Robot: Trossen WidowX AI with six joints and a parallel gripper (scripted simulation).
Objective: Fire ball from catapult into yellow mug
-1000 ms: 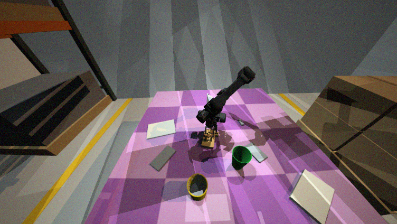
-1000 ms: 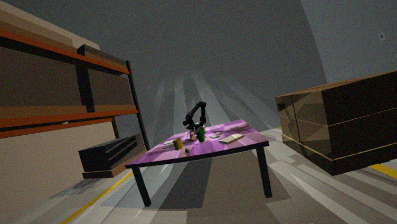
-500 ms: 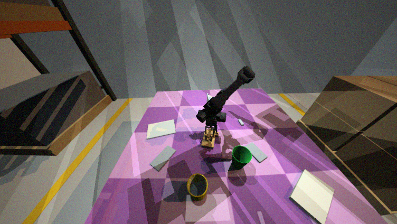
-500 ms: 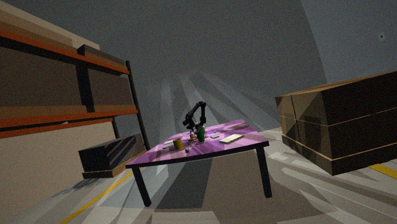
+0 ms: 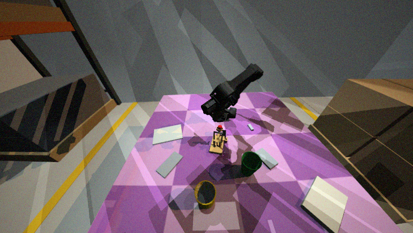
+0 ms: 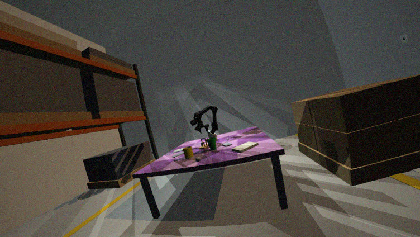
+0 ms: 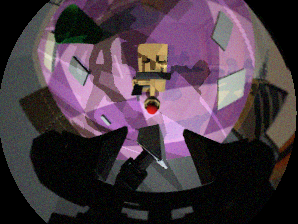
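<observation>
The red ball (image 5: pixel 219 127) (image 7: pixel 151 109) sits at the cup on the end of the catapult's arm. The small wooden catapult (image 5: pixel 216 148) (image 6: pixel 203 146) (image 7: pixel 152 50) stands on the purple checkered table, its arm end toward the robot. The yellow mug (image 5: pixel 205 193) (image 6: pixel 188 152) stands upright nearer the top camera, a little left of straight ahead of the catapult in that view. My gripper (image 6: pixel 204 131) (image 7: pixel 155 130) is open and empty, its fingers spread wide just behind and above the ball. In the top view the fingertips are hard to make out.
A green cup (image 5: pixel 251 164) (image 6: pixel 211 144) (image 7: pixel 75 26) stands to the mug's right and nearer the catapult. Flat pale plates (image 5: pixel 167 134) (image 5: pixel 169 164) (image 5: pixel 267 158) and a thick cream block (image 5: pixel 325 204) (image 6: pixel 245 146) lie around. A small dark round thing (image 6: pixel 197 159) is near the mug.
</observation>
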